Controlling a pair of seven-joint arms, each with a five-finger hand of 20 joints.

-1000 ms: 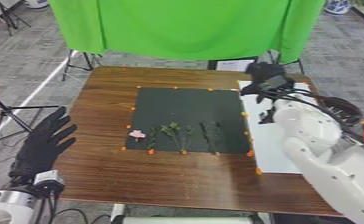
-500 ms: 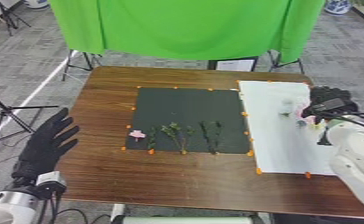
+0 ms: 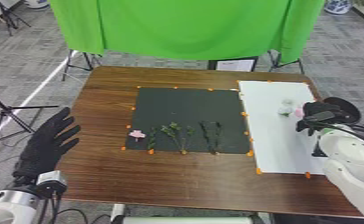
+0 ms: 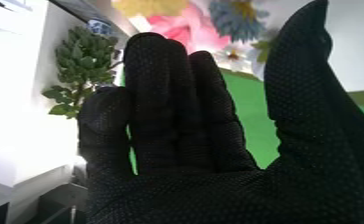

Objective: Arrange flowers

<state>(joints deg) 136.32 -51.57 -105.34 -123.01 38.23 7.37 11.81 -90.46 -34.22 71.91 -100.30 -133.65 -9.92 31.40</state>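
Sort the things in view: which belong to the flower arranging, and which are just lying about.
Likely part of the job:
- pink flower and green sprigs on the dark mat
- pale blooms on the white sheet

Likely just about:
- green cloth behind the table
- blue-and-white pot on the floor
- leafy plant in the background

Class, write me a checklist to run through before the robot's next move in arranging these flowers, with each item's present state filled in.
1. Right black-gloved hand open, ready to grasp: ok.
2. A flower already held in that hand: not ok, none is in its grasp.
3. Large pink flower near the fingers: ok, beside a blue-petalled flower.
4. Thumb and fingers lined up with one stem: cannot tell.
5. Thin green leafy stems laid out on the black rectangular sheet: ok.
6. Left black-gloved hand clear of the black sheet: ok, off to its left.
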